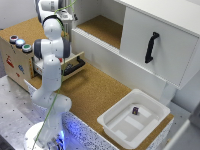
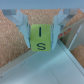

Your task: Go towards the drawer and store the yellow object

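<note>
The yellow object is a small yellow block with black marks on its face. My gripper is shut on it, one finger pressed to each side. Under the block lies brown cork, with a white surface running beside it. In the exterior view the drawer stands pulled out of the wooden box, its black bar handle facing the cork. My arm's own links hide the gripper and the block in that view.
Coloured buttons top the wooden box. A white tub holding a small dark item sits at the exterior view's lower right. A large white cabinet door with a black handle stands behind the cork tabletop.
</note>
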{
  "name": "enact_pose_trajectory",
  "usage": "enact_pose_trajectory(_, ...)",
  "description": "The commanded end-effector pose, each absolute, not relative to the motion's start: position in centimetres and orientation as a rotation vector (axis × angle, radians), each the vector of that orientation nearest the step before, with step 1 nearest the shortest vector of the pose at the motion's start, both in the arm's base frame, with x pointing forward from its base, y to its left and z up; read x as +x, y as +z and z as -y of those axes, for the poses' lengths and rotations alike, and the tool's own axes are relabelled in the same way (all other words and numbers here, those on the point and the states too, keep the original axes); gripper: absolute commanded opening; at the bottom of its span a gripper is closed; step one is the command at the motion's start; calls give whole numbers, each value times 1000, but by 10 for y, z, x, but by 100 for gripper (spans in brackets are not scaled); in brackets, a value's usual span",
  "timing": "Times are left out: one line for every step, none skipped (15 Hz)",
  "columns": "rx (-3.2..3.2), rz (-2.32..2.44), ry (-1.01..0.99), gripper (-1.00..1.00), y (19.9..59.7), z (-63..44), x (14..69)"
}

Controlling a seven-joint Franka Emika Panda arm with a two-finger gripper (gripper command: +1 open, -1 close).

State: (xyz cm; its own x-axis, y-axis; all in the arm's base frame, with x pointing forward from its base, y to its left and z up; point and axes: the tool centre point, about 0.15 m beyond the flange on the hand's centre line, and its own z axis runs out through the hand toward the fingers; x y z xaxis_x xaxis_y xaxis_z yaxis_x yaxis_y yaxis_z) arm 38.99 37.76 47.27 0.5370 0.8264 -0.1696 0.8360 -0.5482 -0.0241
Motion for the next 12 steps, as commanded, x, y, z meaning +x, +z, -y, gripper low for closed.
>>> enact_pose_trajectory(2757,-1514,-172,-100,444,-309,376)
enact_pose_trajectory(2725,-1528,-134,-100,437,-301,373)
enact_pose_trajectory(2685,-1527,-107,-100,427,-295,370)
enact_pose_trajectory(2666,-1561,-120,-100,416,-290,368)
enact_pose_trajectory(2624,-1567,-128,-100,403,-289,366)
enact_pose_trajectory(2592,-1584,-135,-100,392,-287,365)
enact_pose_trajectory(2585,-1625,-142,-100,381,-283,366)
enact_pose_trajectory(2572,-1641,-109,-100,374,-282,363)
enact_pose_trajectory(2570,-1659,-94,-100,365,-281,362)
enact_pose_trajectory(2583,-1666,-96,-100,357,-280,364)
enact_pose_trajectory(2600,-1661,-91,-100,351,-279,369)
enact_pose_trajectory(2623,-1651,-62,-100,346,-278,374)
